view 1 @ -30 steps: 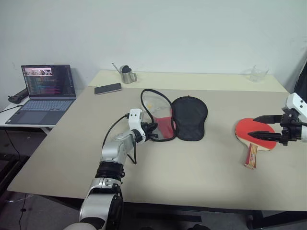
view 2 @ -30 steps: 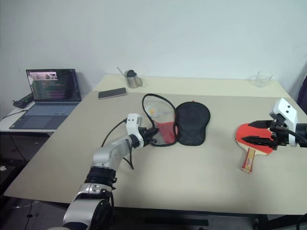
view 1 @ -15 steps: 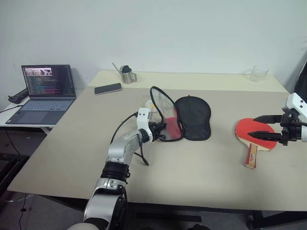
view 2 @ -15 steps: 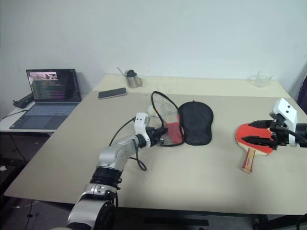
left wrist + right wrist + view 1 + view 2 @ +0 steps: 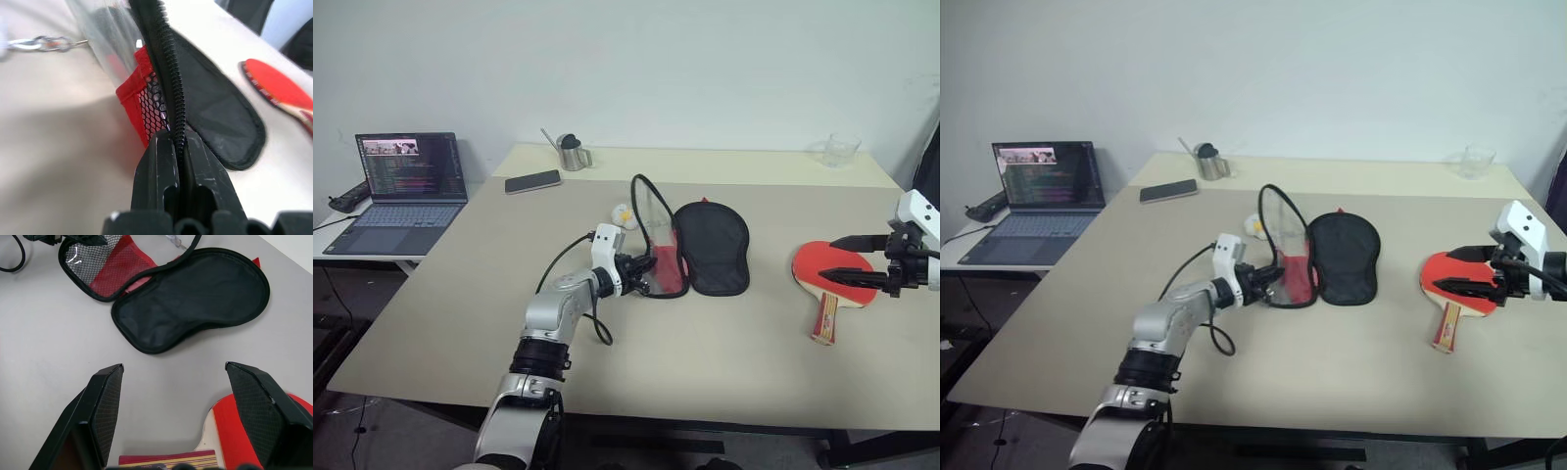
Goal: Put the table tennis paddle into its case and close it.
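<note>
At mid-surface, your left gripper [image 5: 641,274], fingers clenched on the case [image 5: 710,250] zip rim, has raised the flap upright since a second ago (opening ready); right gripper [image 5: 850,258] fingers spread above the table tennis paddle [image 5: 827,279].

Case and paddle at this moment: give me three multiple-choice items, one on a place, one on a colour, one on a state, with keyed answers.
1. Where does the paddle lie?
A. inside the case
B. on the table by the right gripper
C. on the laptop

2. What colour is the flat half of the case?
A. black
B. white
C. blue

3. How is the left gripper?
A. open above the phone
B. shut on the case's zip rim
C. shut on the paddle

Answers:
1 B, it lies on the table under the open right gripper.
2 A, the half lying flat is black.
3 B, its fingers pinch the zip rim of the raised flap.
</note>
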You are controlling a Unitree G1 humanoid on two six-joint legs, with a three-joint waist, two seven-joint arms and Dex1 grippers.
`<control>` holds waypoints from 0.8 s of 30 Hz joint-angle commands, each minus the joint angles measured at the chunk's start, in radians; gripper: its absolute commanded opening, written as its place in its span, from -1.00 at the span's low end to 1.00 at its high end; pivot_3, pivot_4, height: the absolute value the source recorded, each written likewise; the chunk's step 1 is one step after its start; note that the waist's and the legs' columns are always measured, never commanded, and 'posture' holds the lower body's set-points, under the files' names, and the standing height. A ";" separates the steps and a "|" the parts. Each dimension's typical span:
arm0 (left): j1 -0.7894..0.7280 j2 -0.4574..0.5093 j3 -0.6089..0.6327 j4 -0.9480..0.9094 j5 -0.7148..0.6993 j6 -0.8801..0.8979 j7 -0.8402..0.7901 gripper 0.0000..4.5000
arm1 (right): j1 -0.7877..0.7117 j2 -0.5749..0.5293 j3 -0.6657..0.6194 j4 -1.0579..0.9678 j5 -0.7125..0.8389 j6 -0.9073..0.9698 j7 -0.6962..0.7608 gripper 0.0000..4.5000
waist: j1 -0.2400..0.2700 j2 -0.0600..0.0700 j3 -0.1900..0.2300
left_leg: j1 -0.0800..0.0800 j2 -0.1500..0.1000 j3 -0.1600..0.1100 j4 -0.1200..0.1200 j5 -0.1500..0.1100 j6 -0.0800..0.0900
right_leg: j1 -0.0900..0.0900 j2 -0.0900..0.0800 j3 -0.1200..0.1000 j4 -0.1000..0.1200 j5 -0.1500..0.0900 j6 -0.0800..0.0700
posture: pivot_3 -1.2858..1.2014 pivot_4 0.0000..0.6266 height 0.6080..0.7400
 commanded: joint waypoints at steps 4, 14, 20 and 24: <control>0.001 0.038 0.045 -0.009 0.009 -0.003 0.072 -0.99 | -0.018 0.007 0.002 -0.013 -0.004 -0.005 -0.006 0.63 | 0.001 0.000 0.000 | 0.000 0.000 0.000 0.000 0.000 0.000 | 0.000 0.000 0.000 0.000 0.000 0.000 | 0.03 -0.52 1.00; 0.023 0.021 0.038 -0.041 0.012 0.011 0.122 -0.55 | -0.048 0.020 0.034 0.008 -0.015 -0.014 -0.002 0.63 | 0.001 0.000 0.000 | 0.000 0.000 0.000 0.000 0.000 0.000 | 0.000 0.000 0.000 0.000 0.000 0.000 | 0.03 -0.52 1.00; 0.029 0.018 0.032 -0.061 0.014 0.014 0.129 0.44 | -0.048 0.029 0.039 0.008 -0.021 -0.015 -0.002 0.63 | 0.001 0.000 0.000 | 0.000 0.000 0.000 0.000 0.000 0.000 | 0.000 0.000 0.000 0.000 0.000 0.000 | 0.03 -0.52 1.00; 0.085 0.178 0.034 -0.147 0.014 0.010 -0.001 0.74 | -0.032 0.032 0.040 0.002 -0.095 0.035 -0.138 0.63 | -0.008 0.000 0.000 | 0.000 0.000 0.000 0.000 0.000 0.000 | -0.001 0.000 0.001 0.000 0.000 0.000 | 0.03 -0.52 1.00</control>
